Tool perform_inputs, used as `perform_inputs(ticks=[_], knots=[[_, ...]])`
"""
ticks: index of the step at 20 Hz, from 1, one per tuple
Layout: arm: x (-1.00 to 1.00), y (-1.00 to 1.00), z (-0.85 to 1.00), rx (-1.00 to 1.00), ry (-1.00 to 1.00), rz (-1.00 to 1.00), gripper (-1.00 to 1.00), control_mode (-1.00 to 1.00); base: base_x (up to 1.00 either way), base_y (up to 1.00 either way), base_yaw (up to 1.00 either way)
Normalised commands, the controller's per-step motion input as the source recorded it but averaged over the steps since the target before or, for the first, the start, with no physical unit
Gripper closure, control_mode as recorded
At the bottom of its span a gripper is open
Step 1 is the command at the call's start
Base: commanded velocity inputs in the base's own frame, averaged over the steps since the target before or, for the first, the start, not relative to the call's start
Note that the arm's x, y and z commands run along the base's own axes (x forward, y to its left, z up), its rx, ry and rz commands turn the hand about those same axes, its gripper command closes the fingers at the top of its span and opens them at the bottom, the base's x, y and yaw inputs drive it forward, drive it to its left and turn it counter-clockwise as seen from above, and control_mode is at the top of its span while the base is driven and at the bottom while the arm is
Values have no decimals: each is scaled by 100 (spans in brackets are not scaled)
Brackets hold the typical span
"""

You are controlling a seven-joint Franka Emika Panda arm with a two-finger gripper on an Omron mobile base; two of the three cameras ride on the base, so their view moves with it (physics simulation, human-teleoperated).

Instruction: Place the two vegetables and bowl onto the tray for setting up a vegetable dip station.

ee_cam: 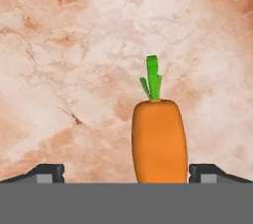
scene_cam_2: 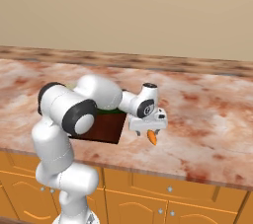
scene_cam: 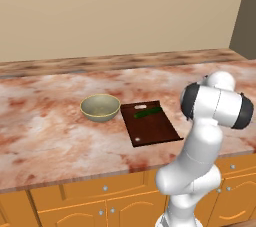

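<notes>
Desk (scene_cam: 45,136): reddish-pink marble top, white veining, rust blotches, wide, spans scene left to right. Raised backsplash strip (scene_cam: 120,62) of same stone along far edge. Plain beige wall (scene_cam: 120,11) behind. Darker wall section (scene_cam: 246,16) at far right corner. Below near edge: orange wooden cabinet doors (scene_cam: 75,206), small round silver knobs (scene_cam: 105,188). Even, soft light.

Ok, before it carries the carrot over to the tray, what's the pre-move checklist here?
1. Carrot at the gripper: ok, it lies on the counter below the hand, between the open fingers.
2. Grip firmly closed on it: not yet; in the hand view the fingertips stand wide of the carrot.
3. Cucumber already on the tray: ok.
4. Bare space left on the tray: ok, the near part is free.
5. Bowl on the tray: not ok, it sits on the counter beside it.
</notes>
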Motion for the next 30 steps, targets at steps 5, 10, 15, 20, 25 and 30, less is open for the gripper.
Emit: perform_inputs(ticks=[5,10,15,20,25,30], knots=[[22,0,-7,6,0,6,-100,-100,0,0,0],[23,-10,0,2,0,1,-100,-100,0,0,0],[18,-19,-11,0,-1,0,-100,-100,0,0,0],[5,-7,-23,0,0,0,-100,-100,0,0,0],[0,0,-21,0,0,0,-100,-100,0,0,0],[0,0,-18,0,0,0,-100,-100,0,0,0]])
